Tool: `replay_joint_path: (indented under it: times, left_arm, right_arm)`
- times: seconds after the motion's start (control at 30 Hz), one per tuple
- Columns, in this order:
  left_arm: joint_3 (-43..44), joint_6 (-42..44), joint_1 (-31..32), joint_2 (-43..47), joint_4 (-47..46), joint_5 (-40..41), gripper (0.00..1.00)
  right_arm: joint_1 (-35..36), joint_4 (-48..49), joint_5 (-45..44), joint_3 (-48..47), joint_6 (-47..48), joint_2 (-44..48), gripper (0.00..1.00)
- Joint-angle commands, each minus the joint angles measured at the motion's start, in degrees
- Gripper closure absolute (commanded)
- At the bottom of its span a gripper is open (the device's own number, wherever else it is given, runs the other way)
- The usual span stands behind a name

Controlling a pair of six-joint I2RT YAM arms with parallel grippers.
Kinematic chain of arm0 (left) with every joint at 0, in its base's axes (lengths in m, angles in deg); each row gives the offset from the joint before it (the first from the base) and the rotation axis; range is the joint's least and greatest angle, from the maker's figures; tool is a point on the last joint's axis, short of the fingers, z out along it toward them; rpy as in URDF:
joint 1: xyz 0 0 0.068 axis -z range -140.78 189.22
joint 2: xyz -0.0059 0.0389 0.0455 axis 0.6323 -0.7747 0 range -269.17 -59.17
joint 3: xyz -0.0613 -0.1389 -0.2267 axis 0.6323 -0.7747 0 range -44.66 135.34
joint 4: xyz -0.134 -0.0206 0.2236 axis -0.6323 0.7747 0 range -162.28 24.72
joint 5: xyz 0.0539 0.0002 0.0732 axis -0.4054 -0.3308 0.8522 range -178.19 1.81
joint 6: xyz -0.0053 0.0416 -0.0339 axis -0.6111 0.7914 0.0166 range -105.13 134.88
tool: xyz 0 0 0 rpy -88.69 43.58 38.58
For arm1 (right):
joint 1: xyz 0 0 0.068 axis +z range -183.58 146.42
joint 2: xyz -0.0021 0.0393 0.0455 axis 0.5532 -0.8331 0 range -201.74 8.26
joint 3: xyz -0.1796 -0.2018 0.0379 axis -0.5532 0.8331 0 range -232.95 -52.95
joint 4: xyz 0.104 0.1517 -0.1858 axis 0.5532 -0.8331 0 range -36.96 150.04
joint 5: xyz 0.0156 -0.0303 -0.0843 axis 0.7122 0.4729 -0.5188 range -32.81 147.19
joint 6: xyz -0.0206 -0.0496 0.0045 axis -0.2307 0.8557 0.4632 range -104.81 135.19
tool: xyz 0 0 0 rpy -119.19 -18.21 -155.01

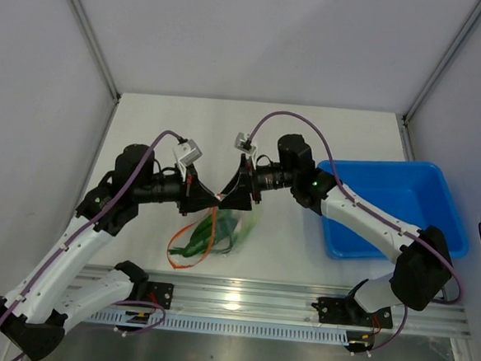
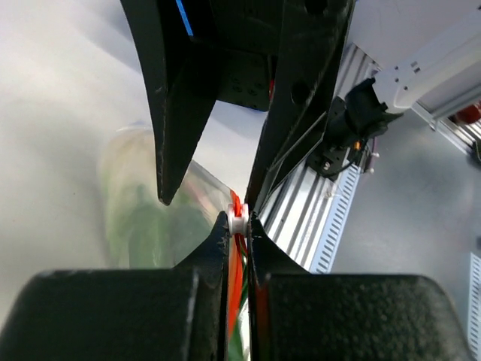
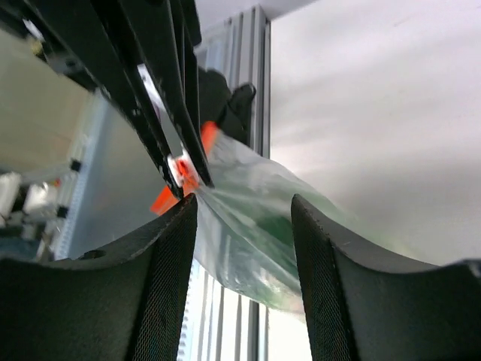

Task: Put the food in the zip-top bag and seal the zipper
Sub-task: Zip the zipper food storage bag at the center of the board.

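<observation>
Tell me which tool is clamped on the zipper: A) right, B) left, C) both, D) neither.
B: the left tool is pinched shut on the orange zipper, while the right tool stands open with the bag between its fingers.

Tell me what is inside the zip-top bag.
Green food shows through the clear zip-top bag. How many pieces cannot be told; the left gripper and right gripper cover its top edge.
</observation>
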Motion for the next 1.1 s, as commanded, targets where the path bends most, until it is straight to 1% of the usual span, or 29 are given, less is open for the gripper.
replay_joint_path:
  times: [0.0, 0.03, 0.13, 0.17, 0.2, 0.3, 0.53, 0.67, 0.77, 0.87, 0.9, 0.93, 0.97, 1.0, 1.07]
  left_arm:
    - [5.71, 3.29, -0.19, -1.37, 0.78, -4.47, 1.0]
    - [7.11, 4.17, -0.19, -1.99, 1.66, -6.13, 0.99]
    - [7.03, 4.88, -0.19, -2.97, 2.72, -7.11, 1.0]
    - [6.86, 4.88, -0.19, -2.97, 2.9, -7.2, 0.99]
    - [6.6, 5.05, -0.19, -3.14, 2.9, -7.64, 0.99]
    - [6.24, 4.97, -0.19, -3.49, 2.99, -8.61, 0.99]
    - [6.33, 4.35, -0.19, -5.86, 1.93, -13.17, 0.99]
    - [7.38, 4.09, -0.19, -10.34, 1.76, -15.37, 0.99]
    - [7.39, 2.34, -0.1, -12.54, -0.52, -17.57, 0.99]
    - [7.91, 1.54, 0.51, -14.3, -2.02, -18.98, 0.99]
    - [8.26, 1.11, 0.77, -15.09, -2.55, -19.24, 0.99]
    - [8.26, 0.93, 1.47, -15.36, -3.25, -19.33, 0.99]
    - [8.44, 0.75, 1.74, -15.62, -3.51, -19.33, 0.99]
    - [8.61, 0.4, 1.83, -15.8, -3.95, -19.6, 0.99]
    - [8.44, -0.04, 2.01, -15.89, -5.01, -20.3, 1.0]
  right_arm:
    - [0.77, -19.73, 1.11, -5.47, 17.15, 1.24, 0.44]
    - [0.94, -20.25, 1.72, -6.35, 17.76, 0.54, 0.44]
    - [1.12, -21.32, 2.16, -6.53, 19.52, 0.09, 0.41]
    - [1.12, -21.32, 1.99, -6.44, 19.88, 0.01, 0.4]
    - [1.12, -21.49, 2.07, -6.44, 21.45, -0.08, 0.37]
    - [1.12, -24.21, 4.88, -7.41, 24.44, -1.4, 0.35]
    - [1.29, -23.25, 13.93, -9.69, 25.85, -5.79, 0.35]
    - [3.4, -25.44, 14.47, -9.17, 27.88, -5.8, 0.34]
    - [4.11, -22.64, 13.06, -5.92, 25.87, -3.6, 0.33]
    - [4.64, -19.74, 12.53, -3.28, 23.84, -1.93, 0.35]
    - [4.98, -19.73, 12.1, -3.1, 23.49, -1.67, 0.37]
    - [5.08, -19.73, 11.75, -2.75, 23.31, -1.75, 0.44]
    - [5.08, -19.91, 11.74, -2.75, 23.31, -1.93, 0.44]
    - [5.16, -20.0, 11.92, -2.58, 23.05, -2.1, 0.53]
    - [5.16, -19.91, 11.13, -1.97, 22.61, -2.28, 0.55]
